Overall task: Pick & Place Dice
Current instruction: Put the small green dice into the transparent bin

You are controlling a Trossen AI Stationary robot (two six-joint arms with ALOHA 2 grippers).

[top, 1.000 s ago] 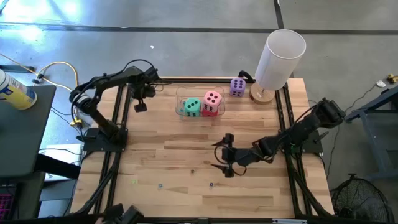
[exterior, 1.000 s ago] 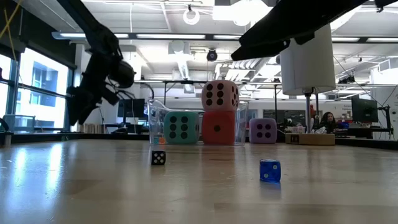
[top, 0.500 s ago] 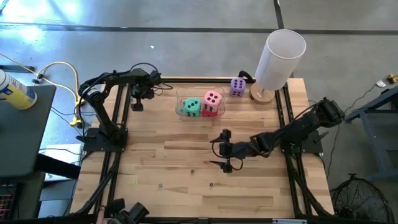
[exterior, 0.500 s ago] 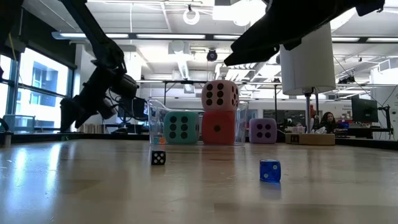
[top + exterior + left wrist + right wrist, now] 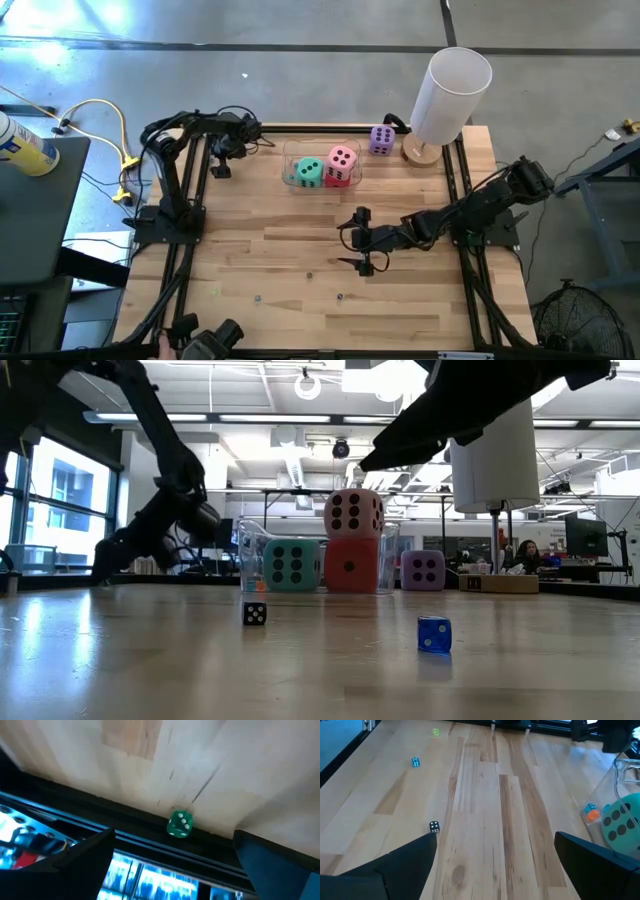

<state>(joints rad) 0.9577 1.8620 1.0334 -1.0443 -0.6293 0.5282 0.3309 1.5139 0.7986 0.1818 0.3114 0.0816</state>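
Note:
A teal die [image 5: 310,171] and a red die [image 5: 338,180] sit in a clear container [image 5: 291,152] at the far middle of the table. A pink die [image 5: 342,158] rests on top of the red one [image 5: 351,567]. The purple die [image 5: 381,140] stands on the table beside the tall white cylinder [image 5: 448,95]. My left gripper [image 5: 220,166] is open, low over the table's far left corner, left of the container. My right gripper [image 5: 361,240] is open, above the middle of the table on the near side of the container. Both are empty.
Small dice lie on the wood: a black one [image 5: 255,613], a blue one [image 5: 434,634], and a green one [image 5: 179,824] by the table's edge rail in front of my left gripper. A small orange die [image 5: 590,813] lies in the container beside the teal die [image 5: 622,822]. People sit at desks far behind.
My left gripper has come down toward the table at the far left corner as its arm folded back, and it stays open. My right gripper has shifted a little toward the table's left and far edge. The dice have not moved.

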